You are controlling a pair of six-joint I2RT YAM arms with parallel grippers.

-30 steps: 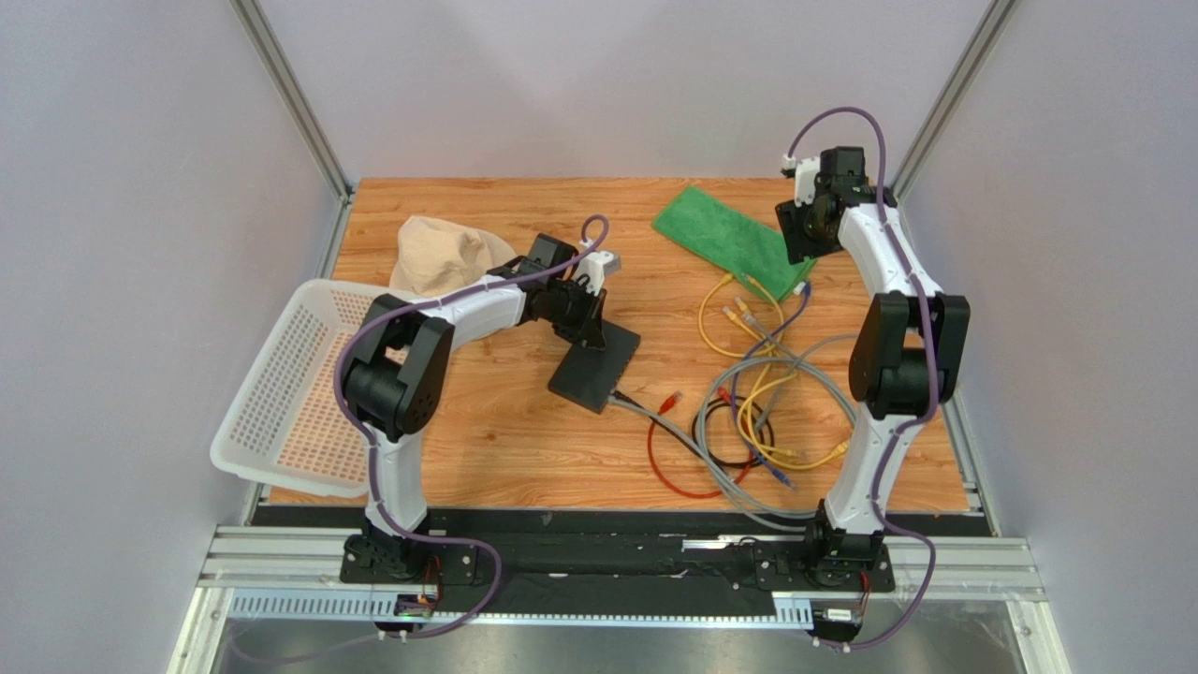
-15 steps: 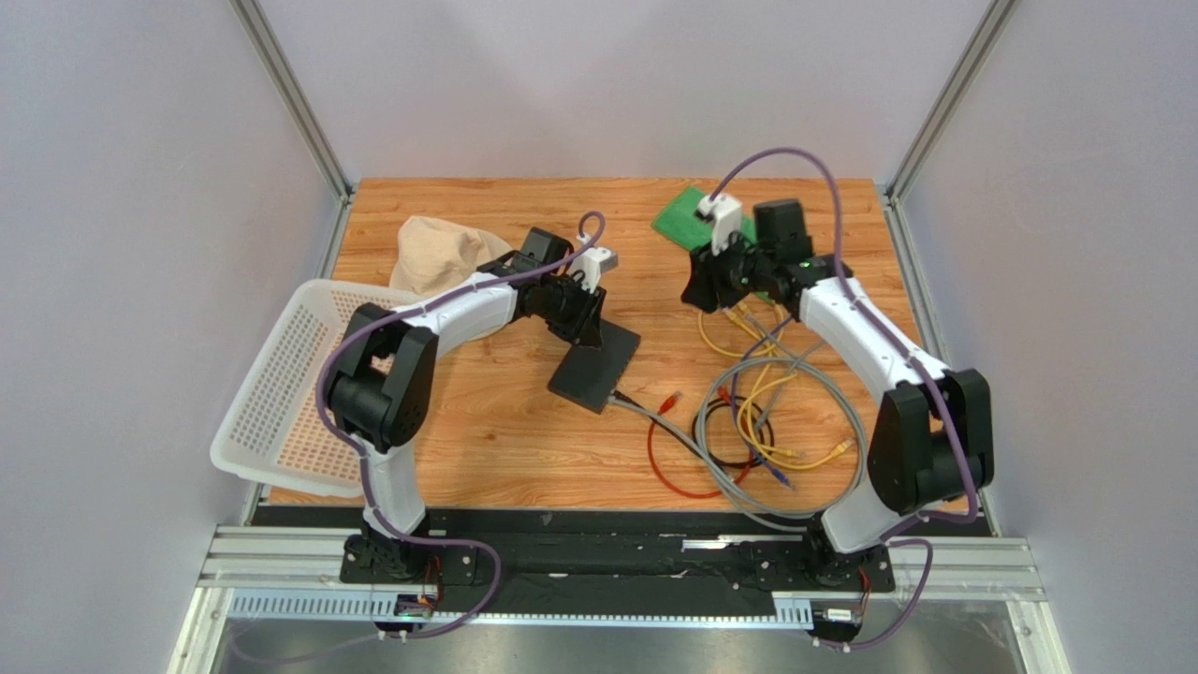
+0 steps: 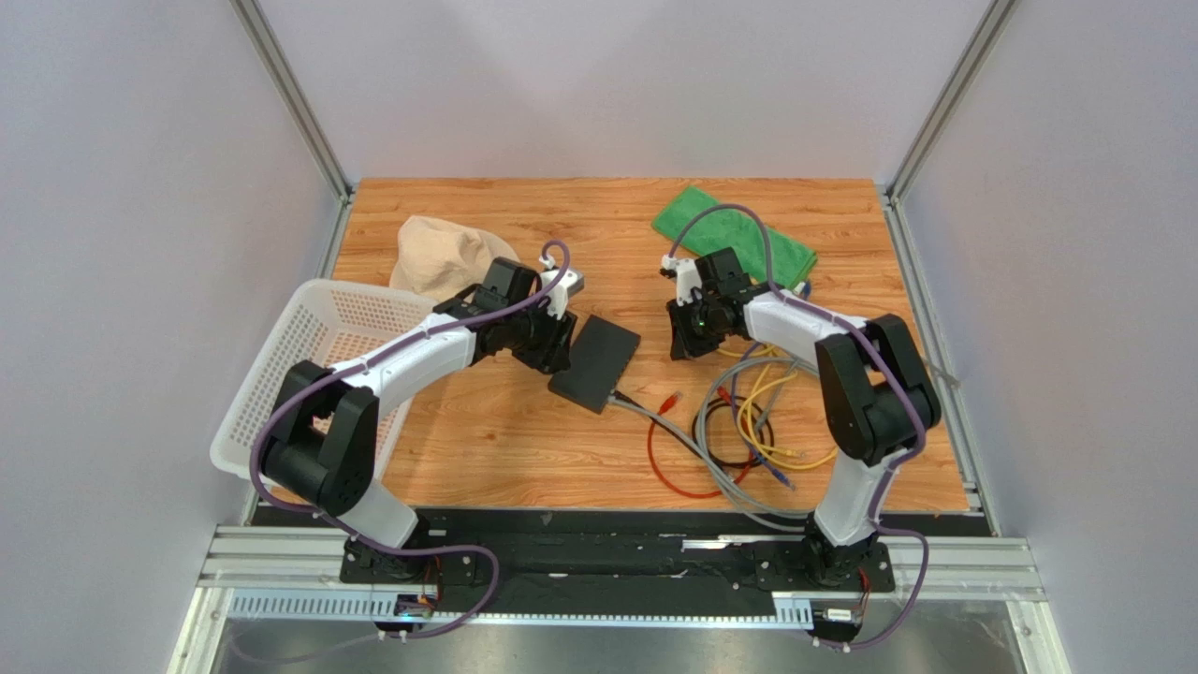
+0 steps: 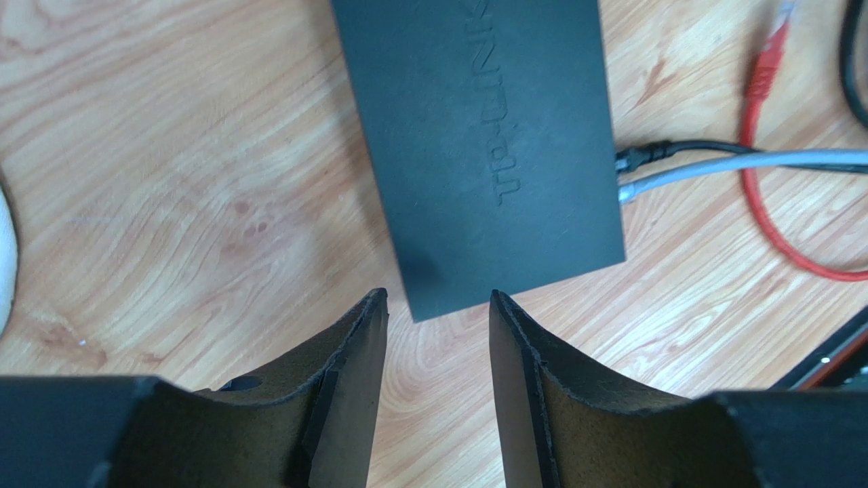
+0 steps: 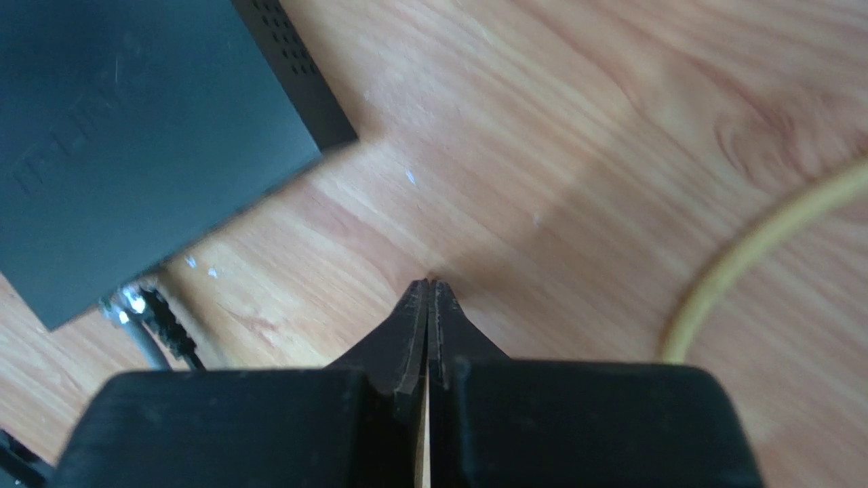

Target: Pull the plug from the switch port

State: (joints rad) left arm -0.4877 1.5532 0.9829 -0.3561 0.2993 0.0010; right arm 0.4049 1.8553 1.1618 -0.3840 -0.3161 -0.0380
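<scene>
switch (image 4: 479,142) lies flat on the worktop (image 4: 153,153), plug (image 4: 627,190) seated, left fingers (image 4: 346,386) spread at its corner seemingly to steady it, right fingers (image 5: 408,325) pressed together nearby, holding nothing.

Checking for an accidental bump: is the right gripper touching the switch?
Apart. The right wrist view shows bare table between the shut right gripper and the switch corner.

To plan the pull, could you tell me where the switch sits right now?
Top view: the switch lies mid-table, between the left gripper and right gripper.
</scene>
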